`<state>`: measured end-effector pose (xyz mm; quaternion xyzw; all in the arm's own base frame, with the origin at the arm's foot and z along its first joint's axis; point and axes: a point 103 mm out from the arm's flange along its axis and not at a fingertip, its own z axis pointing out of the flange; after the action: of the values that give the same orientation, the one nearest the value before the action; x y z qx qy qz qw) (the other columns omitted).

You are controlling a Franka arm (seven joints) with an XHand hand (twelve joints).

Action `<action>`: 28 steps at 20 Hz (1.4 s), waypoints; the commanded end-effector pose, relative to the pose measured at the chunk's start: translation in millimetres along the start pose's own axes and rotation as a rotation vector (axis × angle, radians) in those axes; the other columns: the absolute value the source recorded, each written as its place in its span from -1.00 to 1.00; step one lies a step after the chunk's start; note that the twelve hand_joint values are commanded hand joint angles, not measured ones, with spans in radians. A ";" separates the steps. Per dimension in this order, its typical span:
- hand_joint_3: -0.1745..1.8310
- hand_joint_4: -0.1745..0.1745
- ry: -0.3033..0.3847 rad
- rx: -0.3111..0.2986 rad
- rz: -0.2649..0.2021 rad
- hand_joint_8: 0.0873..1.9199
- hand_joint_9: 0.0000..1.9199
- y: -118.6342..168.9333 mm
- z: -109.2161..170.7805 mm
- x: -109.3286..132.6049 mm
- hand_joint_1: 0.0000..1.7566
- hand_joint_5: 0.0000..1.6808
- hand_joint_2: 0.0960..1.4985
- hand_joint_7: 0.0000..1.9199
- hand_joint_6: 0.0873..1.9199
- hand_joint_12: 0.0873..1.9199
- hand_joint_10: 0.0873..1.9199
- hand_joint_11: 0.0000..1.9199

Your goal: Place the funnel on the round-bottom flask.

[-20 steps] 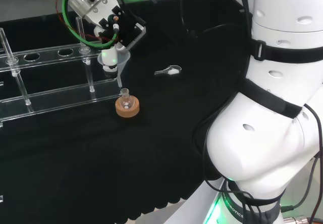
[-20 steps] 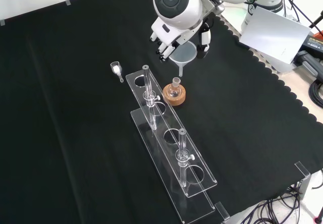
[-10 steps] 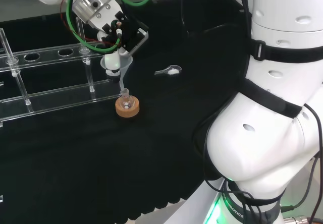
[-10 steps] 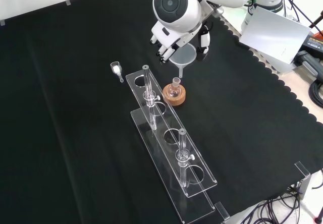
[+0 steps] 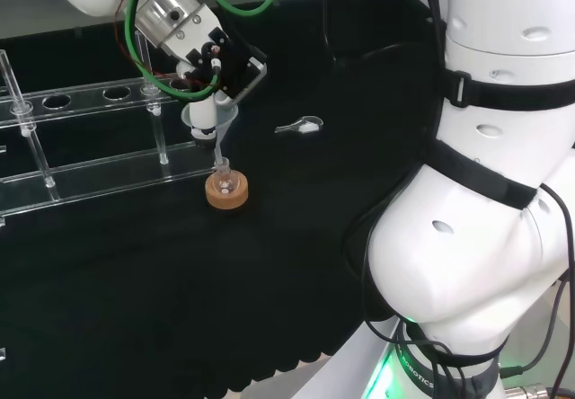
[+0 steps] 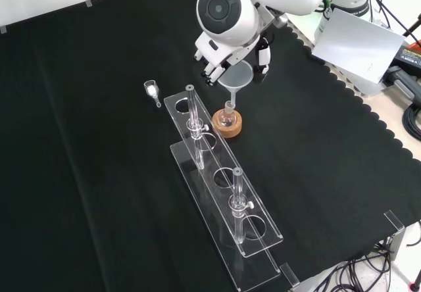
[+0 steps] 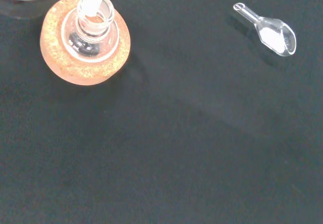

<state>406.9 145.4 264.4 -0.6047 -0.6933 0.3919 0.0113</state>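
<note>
Here the hand (image 5: 205, 56), fingers curled on the funnel (image 5: 212, 120), holds its stem upright, seemingly entering the round-bottom flask (image 5: 225, 183) neck directly below

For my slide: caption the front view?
Hand lowers funnel stem into flask on cork ring.

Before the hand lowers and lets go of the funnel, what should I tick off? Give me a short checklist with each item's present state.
1. Hand grips the funnel: ok, fingers curl round its cone.
2. Funnel stem over the round-bottom flask neck: ok, the wrist view shows the stem tip at the mouth.
3. Stem fully seated in the neck: cannot tell.
4. Flask upright on its cork ring: ok.
5. Clear tube rack apart from the flask: ok in the front view.
6. Scoop out of the path: ok, it lies well apart on the cloth.
</note>
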 end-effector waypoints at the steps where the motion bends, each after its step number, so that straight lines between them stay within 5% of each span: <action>1: -0.23 -0.20 0.003 0.006 -0.001 -0.32 0.13 6.0 3.8 -1.9 -0.09 -0.25 -0.16 -0.23 -0.24 0.32 -0.62 -0.38; 28: -0.23 -0.21 0.016 0.032 -0.022 -0.32 0.14 34.6 24.6 0.7 -0.09 -0.25 -0.15 -0.23 -0.24 0.32 -0.61 -0.37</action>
<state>422.8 132.7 231.3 -0.6010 -0.6929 0.3974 0.0286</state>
